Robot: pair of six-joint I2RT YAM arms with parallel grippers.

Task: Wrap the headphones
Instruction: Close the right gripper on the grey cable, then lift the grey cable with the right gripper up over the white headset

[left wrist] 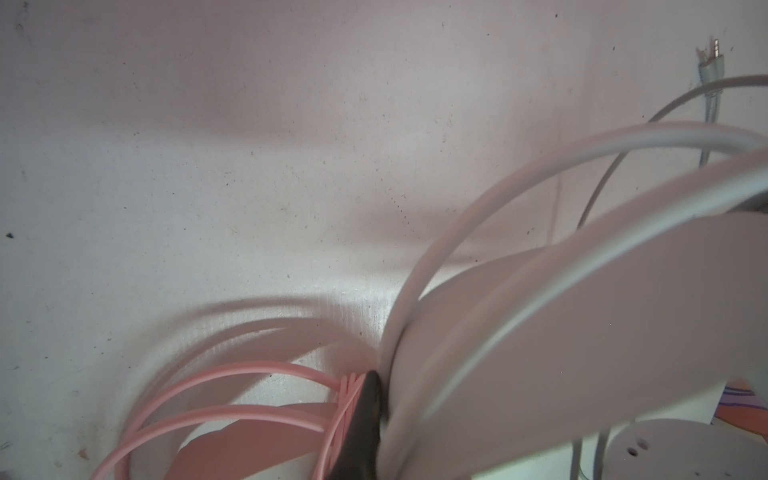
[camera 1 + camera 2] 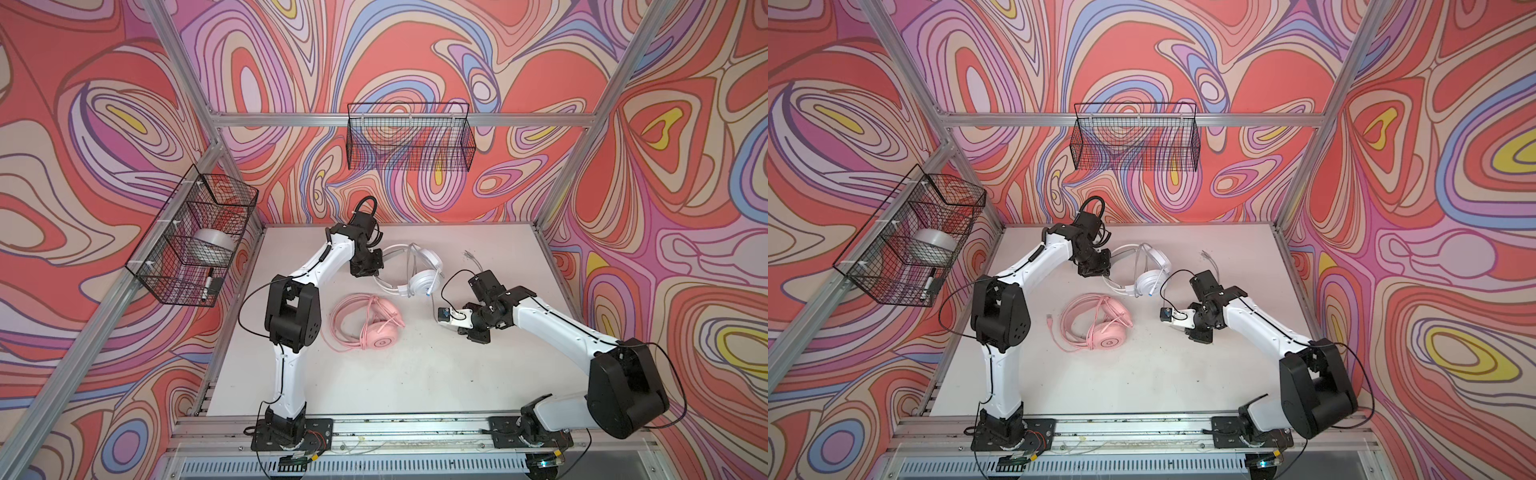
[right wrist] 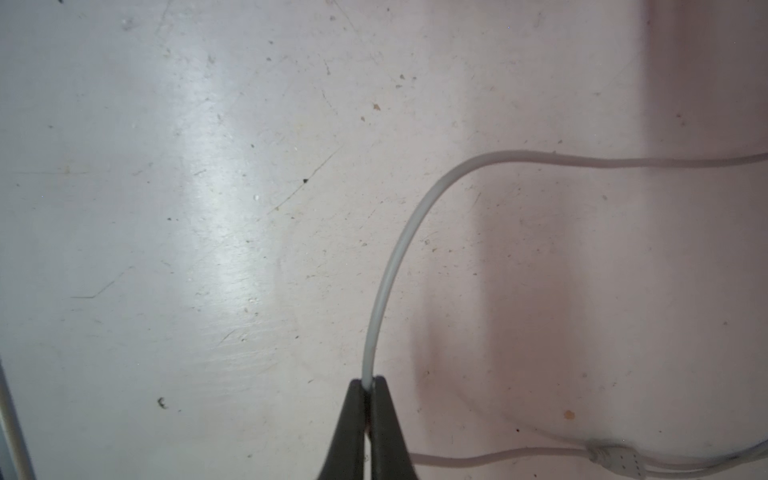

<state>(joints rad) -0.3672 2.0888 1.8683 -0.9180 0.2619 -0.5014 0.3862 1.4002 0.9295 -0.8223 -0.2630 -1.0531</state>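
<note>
You are mid-wrap on the white headset, which lies near the middle of the tabletop's far edge. The pink headset sits toward the tabletop's centre with its pink cable lying in loops around it, so that one looks done. Your left tool is closed, and it appears to pinch the white headset at its band, steadying it. Your right tool has its jaws together on the grey-white cable, which curves away across the bare surface. The plug lies loose near the far right corner. Next, carry the pinched cable round the headset in a loop. Keep some slack, and hold the left grip firm so that the headset does not drag.
</note>
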